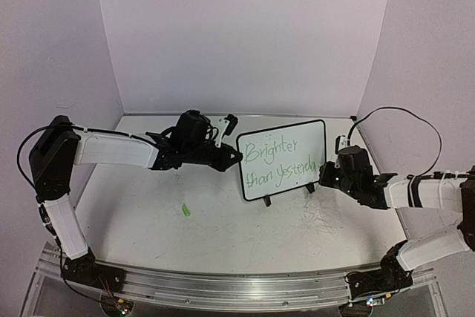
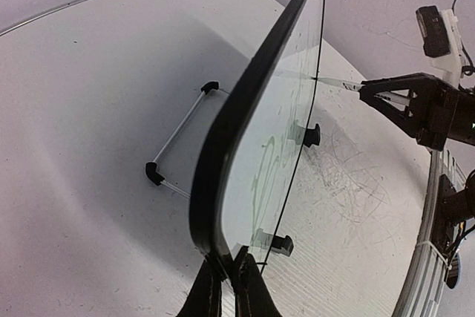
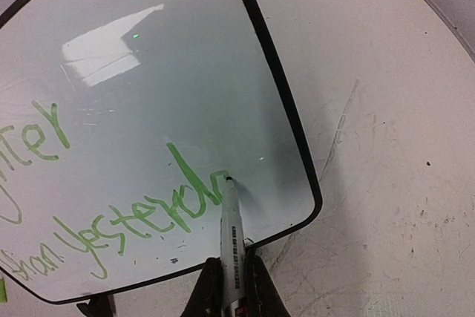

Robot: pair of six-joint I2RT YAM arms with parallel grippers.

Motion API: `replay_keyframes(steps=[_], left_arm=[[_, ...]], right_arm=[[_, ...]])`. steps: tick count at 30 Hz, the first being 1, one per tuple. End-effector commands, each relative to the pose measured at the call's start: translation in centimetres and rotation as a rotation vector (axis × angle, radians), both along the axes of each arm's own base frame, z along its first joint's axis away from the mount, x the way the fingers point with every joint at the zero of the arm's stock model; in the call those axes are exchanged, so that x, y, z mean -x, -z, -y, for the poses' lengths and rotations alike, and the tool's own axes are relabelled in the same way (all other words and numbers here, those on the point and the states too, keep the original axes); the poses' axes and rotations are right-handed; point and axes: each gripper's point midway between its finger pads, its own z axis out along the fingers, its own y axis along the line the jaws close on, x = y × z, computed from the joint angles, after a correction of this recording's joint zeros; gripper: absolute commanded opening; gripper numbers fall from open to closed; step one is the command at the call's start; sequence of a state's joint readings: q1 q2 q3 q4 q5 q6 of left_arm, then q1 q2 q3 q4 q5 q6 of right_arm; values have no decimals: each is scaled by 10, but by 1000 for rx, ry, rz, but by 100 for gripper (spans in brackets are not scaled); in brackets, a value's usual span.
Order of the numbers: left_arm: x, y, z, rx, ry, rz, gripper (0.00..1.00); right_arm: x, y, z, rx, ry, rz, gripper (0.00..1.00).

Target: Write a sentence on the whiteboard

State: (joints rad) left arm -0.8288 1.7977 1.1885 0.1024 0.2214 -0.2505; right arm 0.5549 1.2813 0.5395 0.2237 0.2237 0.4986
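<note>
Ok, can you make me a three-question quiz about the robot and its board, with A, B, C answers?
1. Where is the tip of the marker? A on the tabletop; B on the whiteboard, at the end of the lower line; C in the air.
2. What colour is the sentence? A red; B blue; C green.
3. What is the left gripper doing? A clamping the whiteboard's edge; B hanging open; C holding the marker.
Answers: 1 B, the right wrist view shows the tip touching the last green letter; 2 C, the letters are light green; 3 A, its fingers pinch the black frame.
</note>
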Motion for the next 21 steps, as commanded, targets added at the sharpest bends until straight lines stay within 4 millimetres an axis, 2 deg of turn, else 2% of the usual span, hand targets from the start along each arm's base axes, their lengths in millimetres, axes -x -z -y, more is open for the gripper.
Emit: replay_keyframes(steps=[1,7,12,14,21], left_arm=[[-8,-28,-10,2,-38,100,0],[-8,-29,-9,4,-38,100,0],[-8,-29,-9,4,-37,99,0],[-8,-29,-10,4,-38,100,0],[-8,-29,-9,4,-36,99,0]], right_arm=[[-15,-41,-3,-38,19,114,0],[-13,-36,-2,-34,15,97,0],[-4,-2,-2,-50,20,7,0],[-2,5,0,-51,30,-10,0],[0,12,3,-44,47,-23,0]])
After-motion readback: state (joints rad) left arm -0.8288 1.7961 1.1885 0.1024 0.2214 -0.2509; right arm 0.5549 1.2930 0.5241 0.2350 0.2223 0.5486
